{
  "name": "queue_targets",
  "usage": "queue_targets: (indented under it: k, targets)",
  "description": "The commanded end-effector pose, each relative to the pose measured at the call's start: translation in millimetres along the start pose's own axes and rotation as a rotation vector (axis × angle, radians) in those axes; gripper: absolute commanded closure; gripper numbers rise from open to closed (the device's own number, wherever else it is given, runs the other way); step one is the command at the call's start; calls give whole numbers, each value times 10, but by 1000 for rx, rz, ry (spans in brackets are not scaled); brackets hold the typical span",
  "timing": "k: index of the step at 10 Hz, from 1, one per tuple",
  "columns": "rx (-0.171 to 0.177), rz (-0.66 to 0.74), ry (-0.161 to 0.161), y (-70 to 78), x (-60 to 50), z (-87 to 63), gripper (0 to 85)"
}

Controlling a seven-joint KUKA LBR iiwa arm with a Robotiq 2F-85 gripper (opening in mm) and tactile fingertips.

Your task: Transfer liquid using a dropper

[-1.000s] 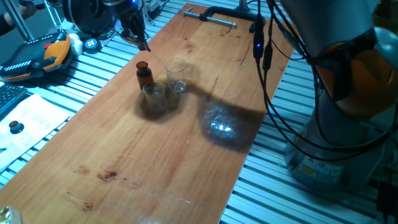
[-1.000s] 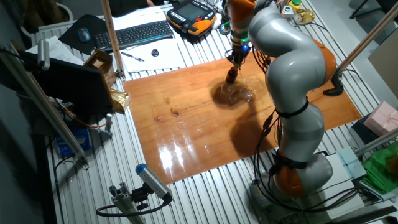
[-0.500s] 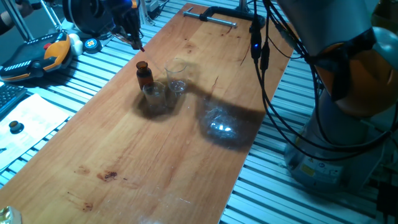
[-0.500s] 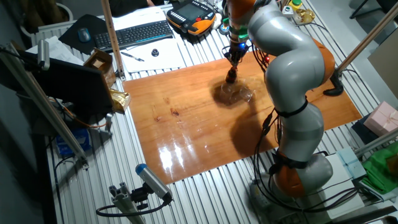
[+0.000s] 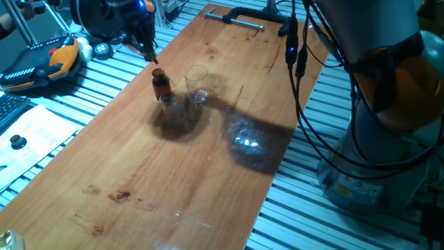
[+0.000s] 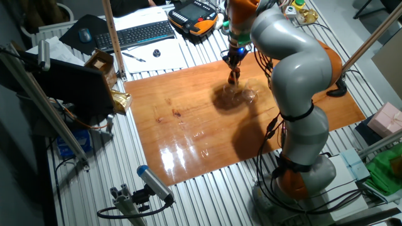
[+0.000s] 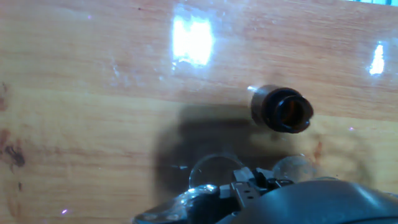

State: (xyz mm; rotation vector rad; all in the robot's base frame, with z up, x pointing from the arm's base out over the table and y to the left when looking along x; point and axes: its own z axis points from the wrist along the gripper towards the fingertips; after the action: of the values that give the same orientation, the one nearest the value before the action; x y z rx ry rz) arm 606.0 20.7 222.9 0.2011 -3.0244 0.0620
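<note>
My gripper point(image 5: 148, 50) hangs just above and a little behind the open brown amber bottle point(image 5: 161, 84). It is shut on the dropper point(image 5: 154, 59), of which a small red bit shows below the fingers. In the other fixed view the gripper point(image 6: 233, 61) is right over the bottle point(image 6: 233, 77). In the hand view the bottle's open mouth point(image 7: 284, 111) is right of centre. A faint pale tip point(image 7: 252, 90) that may be the dropper shows at the bottle's left. Two clear glass cups point(image 5: 197, 82) point(image 5: 173, 105) stand beside the bottle.
A metal clamp point(image 5: 236, 18) grips the wooden board's point(image 5: 173, 180) far end. An orange teach pendant point(image 5: 41, 61) and a keyboard point(image 6: 135, 34) lie off the board. Black cables point(image 5: 295, 62) hang over the board's right side. The arm's shadow point(image 5: 250, 139) falls across it.
The gripper with the dropper has moved sideways, closer to the amber bottle's mouth. The bottle and cups have not moved.
</note>
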Motion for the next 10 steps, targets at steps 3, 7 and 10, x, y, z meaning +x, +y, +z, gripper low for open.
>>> queue_targets:
  k: [3,7,10]
  targets:
    - [-15,4,-10,55,-29,142,843]
    - [3,-11,-23,143,-44,354,840]
    - [15,-22,-40,206,-39,539,830]
